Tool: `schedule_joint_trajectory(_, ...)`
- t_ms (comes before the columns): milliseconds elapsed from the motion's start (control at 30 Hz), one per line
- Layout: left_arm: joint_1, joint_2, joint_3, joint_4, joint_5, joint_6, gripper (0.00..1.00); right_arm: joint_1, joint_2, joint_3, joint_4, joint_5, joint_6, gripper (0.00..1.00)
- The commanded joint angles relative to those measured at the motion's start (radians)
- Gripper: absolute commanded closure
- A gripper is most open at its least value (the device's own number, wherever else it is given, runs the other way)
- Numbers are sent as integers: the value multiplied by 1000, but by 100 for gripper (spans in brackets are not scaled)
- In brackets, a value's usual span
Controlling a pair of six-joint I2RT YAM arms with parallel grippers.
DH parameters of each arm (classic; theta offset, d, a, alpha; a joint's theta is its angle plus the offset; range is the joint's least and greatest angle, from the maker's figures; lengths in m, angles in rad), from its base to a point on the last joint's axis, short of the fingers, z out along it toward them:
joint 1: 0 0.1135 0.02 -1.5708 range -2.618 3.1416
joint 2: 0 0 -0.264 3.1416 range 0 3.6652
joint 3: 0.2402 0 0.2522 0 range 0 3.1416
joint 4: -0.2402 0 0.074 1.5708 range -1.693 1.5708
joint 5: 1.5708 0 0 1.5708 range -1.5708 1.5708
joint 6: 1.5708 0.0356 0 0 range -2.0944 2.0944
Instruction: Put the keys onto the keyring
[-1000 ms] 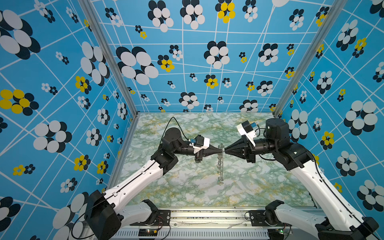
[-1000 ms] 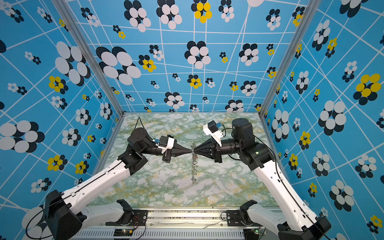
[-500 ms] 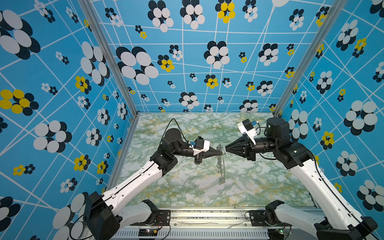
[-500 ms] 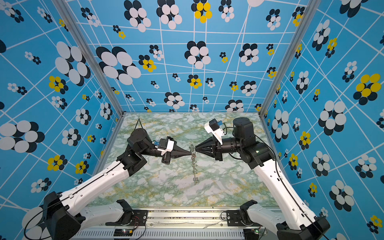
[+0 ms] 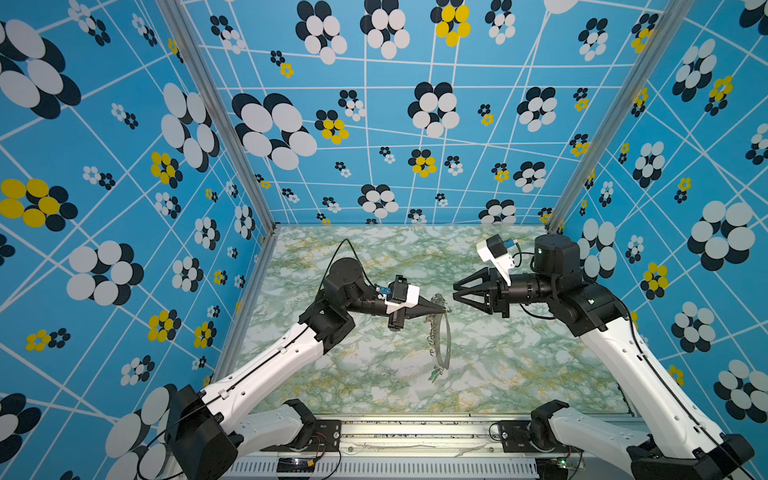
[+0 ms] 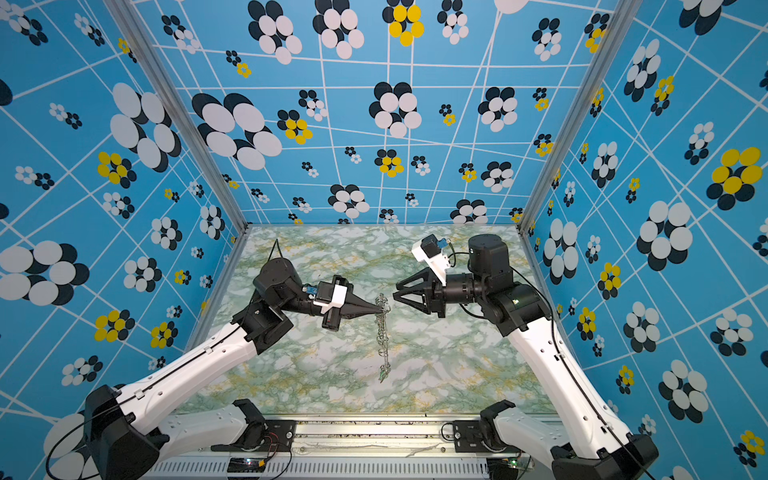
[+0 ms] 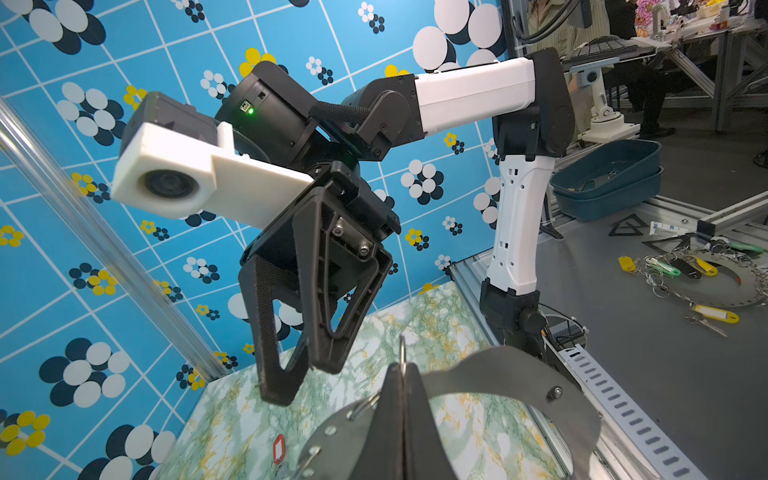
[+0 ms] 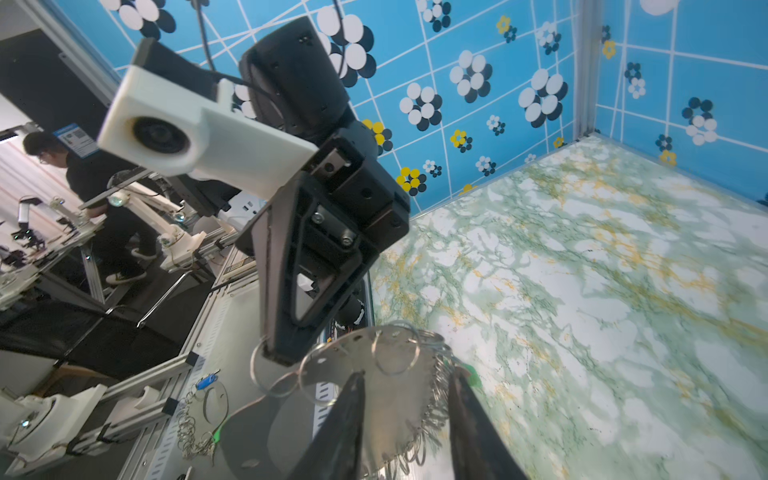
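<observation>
The left pincer [image 5: 444,309] reaches in from 9 o'clock in both top views and is clamped tight on the upper end of the keyring [image 6: 381,332]. The grey crescent plate hangs edge-on from that grip toward 6 o'clock, clear of the counter [image 5: 519,353]. In the left wrist view the two closed fingers meet on the plate [image 7: 519,382], with a small silver ring standing up just past the tips.

The right pincer [image 5: 454,291] sits at 3 o'clock of the keyring's top end, pointing at it. Its jaws stand partly apart and hold nothing, and a narrow strip of marbled counter shows between its fingertips [image 6: 395,286] and the plate. From the right wrist camera the plate's ring-lined edge [image 8: 395,395] shows between the two dark fingers.

A green key tag [image 5: 434,375] dangles at the keyring's lower end, toward 6 o'clock, and shows again beside the row of rings [image 8: 471,374]. A red key tag [image 7: 278,449] appears by the plate's lower edge, but I cannot tell whether it hangs from a ring or lies on the counter.

Blue flower-patterned walls [image 5: 374,124] close the cell on three sides. Outside it, the left wrist view shows a second crescent plate [image 7: 706,291] with yellow, green and black tags, and stacked blue bins [image 7: 606,178]. The right wrist view shows a loose chain of rings [image 8: 195,419] with a blue tag on the frame, and a person in black [image 8: 83,174].
</observation>
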Motion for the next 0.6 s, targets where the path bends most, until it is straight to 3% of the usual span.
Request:
schedule_joint_trajectory(0,-4,-31,6,7,-27,22,100,-44,-1,-10,4,121,26,54)
schedule_joint_trajectory(367,-8,-57,-47,13,-187,-7,100,-158,220,28,-79,781,115,43)
schedule_joint_trajectory(567,-7,-76,-82,16,-256,-20,100,-251,424,89,-101,919,221,42)
